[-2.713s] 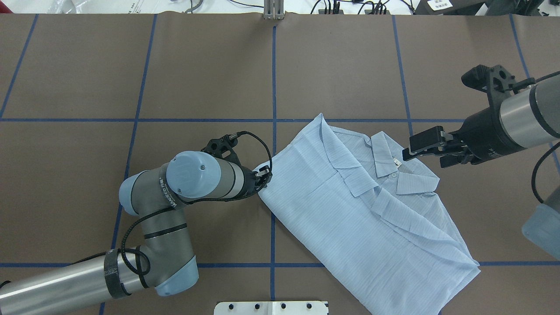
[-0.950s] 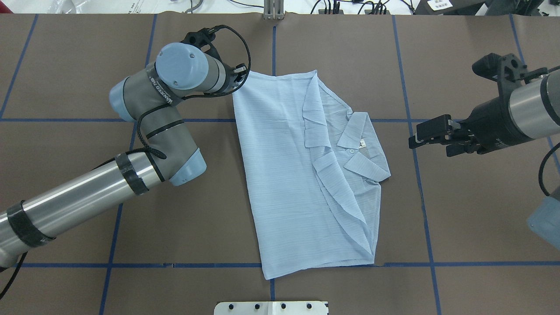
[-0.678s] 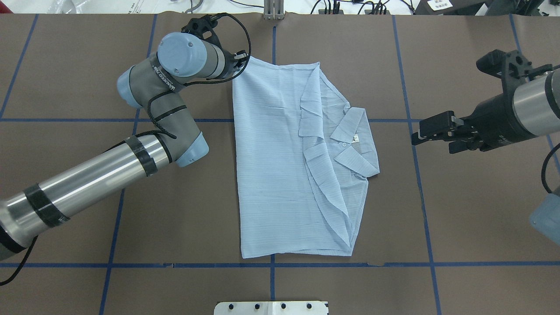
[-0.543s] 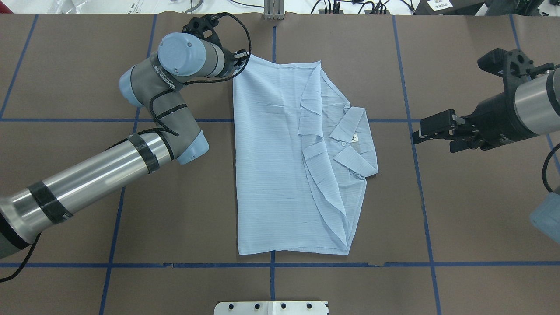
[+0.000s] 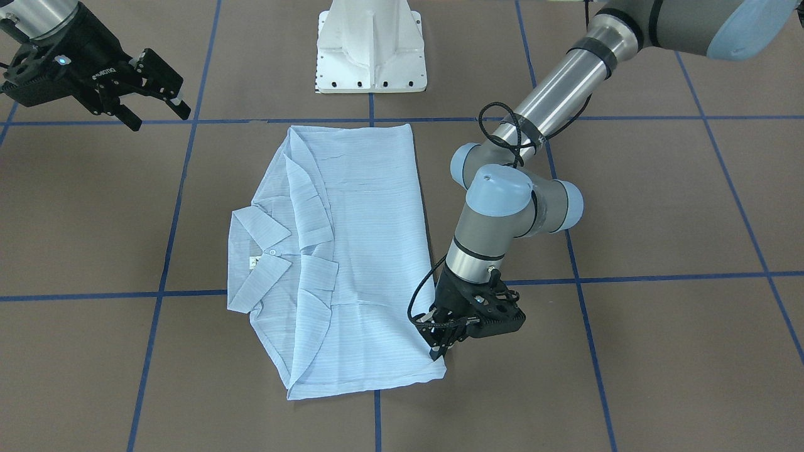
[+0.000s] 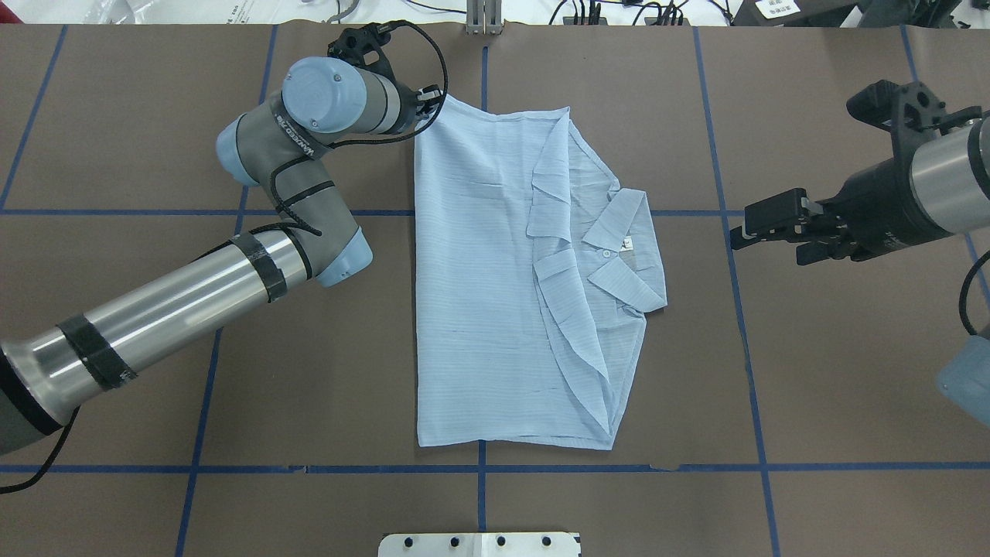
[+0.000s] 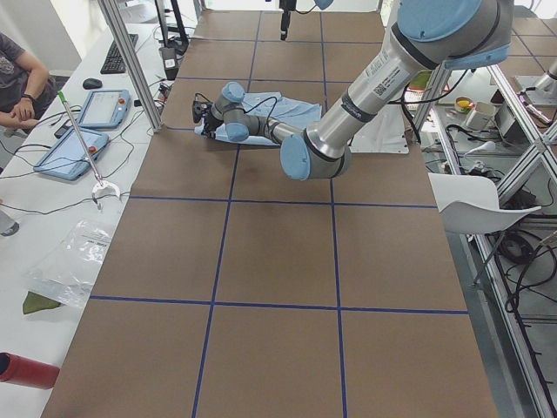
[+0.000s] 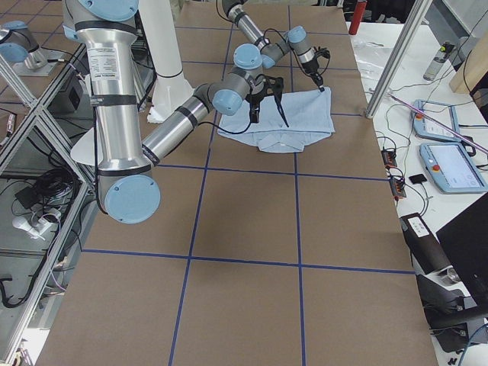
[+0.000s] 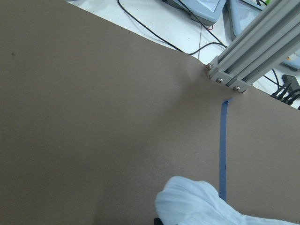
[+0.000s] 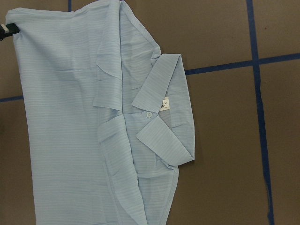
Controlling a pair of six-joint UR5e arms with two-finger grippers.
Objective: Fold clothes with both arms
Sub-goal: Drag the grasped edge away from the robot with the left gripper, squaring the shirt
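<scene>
Pale blue shirt [image 6: 495,294] lies flat on the brown tabletop [image 6: 348,371] ahead of the white base [image 5: 370,56], long axis pointing away from it. Left pincer [image 5: 440,344] pinches the corner farthest from the base. Right pincer [image 5: 160,118], spread wide, hovers clear of the cloth on the side of the collar [image 6: 626,255].

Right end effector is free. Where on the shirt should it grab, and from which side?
Probably the far collar-side corner of the shirt, approached from the robot's right by the open right end effector. The left end effector pinches the other far corner, so both would hold that straight far edge.
</scene>
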